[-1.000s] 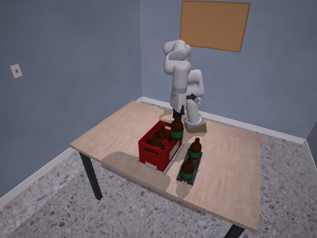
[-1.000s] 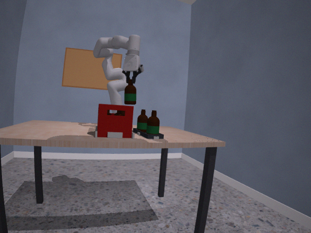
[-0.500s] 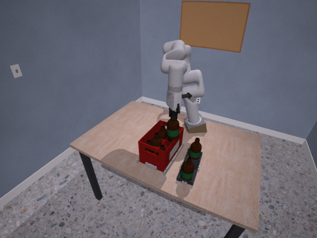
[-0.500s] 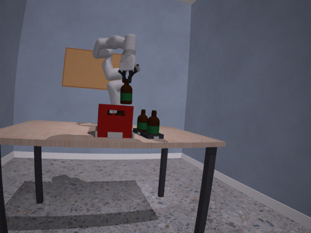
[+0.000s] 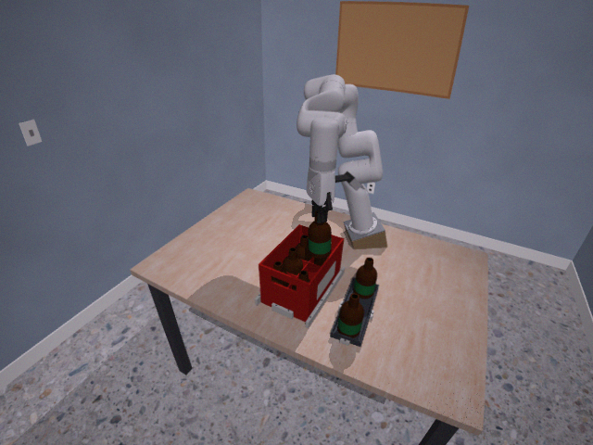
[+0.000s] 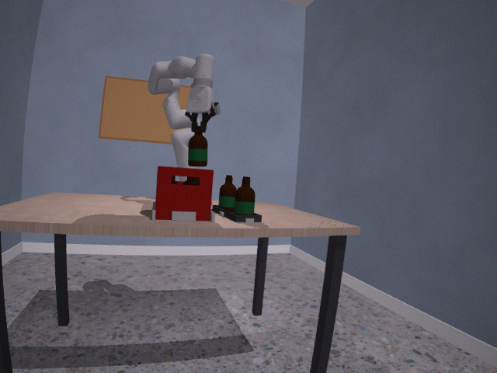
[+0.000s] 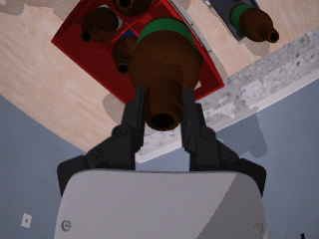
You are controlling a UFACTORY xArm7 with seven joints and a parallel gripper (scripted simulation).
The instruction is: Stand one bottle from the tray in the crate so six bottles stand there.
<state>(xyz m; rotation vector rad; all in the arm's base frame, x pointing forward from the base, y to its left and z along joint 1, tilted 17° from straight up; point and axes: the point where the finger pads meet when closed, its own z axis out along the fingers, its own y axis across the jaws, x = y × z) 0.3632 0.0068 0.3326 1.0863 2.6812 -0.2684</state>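
Note:
My gripper (image 5: 321, 213) (image 6: 198, 127) (image 7: 162, 100) is shut on the neck of a brown bottle with a green label (image 5: 319, 240) (image 6: 197, 150) (image 7: 165, 60). It holds the bottle upright just above the far right part of the red crate (image 5: 293, 291) (image 6: 183, 197) (image 7: 79, 52). Several brown bottles (image 5: 291, 261) stand in the crate's cells. Two more bottles stand upright on the dark tray (image 5: 369, 317) (image 6: 227, 214) to the crate's right, one at the far end (image 5: 366, 277) (image 6: 227, 193) and one at the near end (image 5: 350, 314) (image 6: 245, 196) (image 7: 254, 23).
The arm's base (image 5: 365, 235) stands on the wooden table (image 5: 431, 306) (image 6: 64, 208) just behind the crate. A cork board (image 5: 400, 46) (image 6: 128, 110) hangs on the back wall. The table's near edge runs close in front of crate and tray.

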